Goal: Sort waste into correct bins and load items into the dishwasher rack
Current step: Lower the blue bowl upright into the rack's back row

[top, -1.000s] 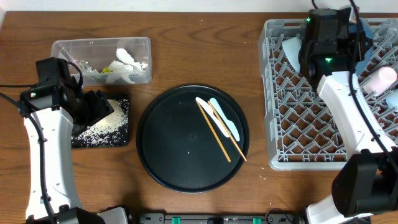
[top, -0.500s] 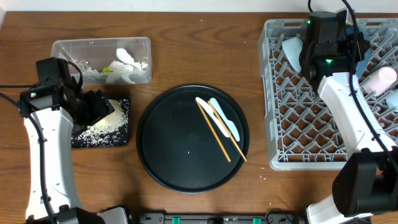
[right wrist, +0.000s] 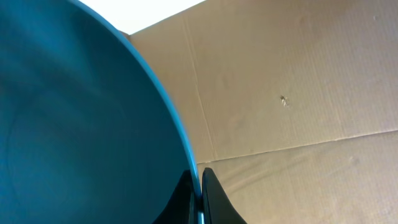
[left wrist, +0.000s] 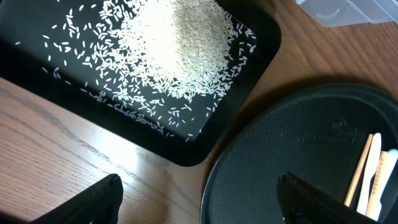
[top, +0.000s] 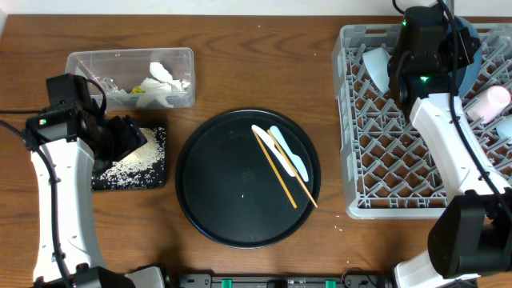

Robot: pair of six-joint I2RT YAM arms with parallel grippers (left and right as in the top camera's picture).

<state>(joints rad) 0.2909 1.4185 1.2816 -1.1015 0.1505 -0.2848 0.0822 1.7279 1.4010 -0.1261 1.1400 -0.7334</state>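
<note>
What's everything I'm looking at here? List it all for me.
table: one, brown wood, under everything
clear tub: one, see-through, top left, holding tissues and wrappers
rectangular tray: one, black, below the tub, holding rice
round tray: one, black, centre
chopsticks: two, wooden, on the round tray
knives: two, white and pale blue, beside the chopsticks
rack: one, grey, right side
blue bowl: one, blue, rack's far edge
white cup: one, white, rack's far-left corner
pinkish item: one, pink, rack's right edge
left hand: one, black, open by the rectangular tray
right hand: one, black, shut on the blue bowl's rim
</note>
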